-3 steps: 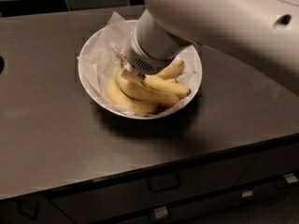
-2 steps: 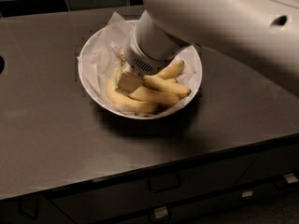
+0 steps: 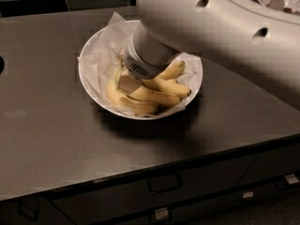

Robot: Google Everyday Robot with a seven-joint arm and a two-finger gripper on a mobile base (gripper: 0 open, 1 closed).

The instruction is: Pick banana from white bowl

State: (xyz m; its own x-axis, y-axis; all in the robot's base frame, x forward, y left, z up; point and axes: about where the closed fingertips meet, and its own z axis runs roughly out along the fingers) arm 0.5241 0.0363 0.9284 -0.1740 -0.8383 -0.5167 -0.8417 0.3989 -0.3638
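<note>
Finds gripper [image 3: 128, 84] lower than earlier, down in bowl [image 3: 80, 65]; banana [image 3: 161, 96] directly beneath, long axis running rightward; grip state indeterminable.

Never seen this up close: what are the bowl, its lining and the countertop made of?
The white bowl: glossy ceramic or plastic, judging by its shiny rim. Its lining: crumpled white paper, creased and matte. The countertop: probably brushed metal, with a dull grey sheen. The gripper sits in the bowl among the bananas.
</note>
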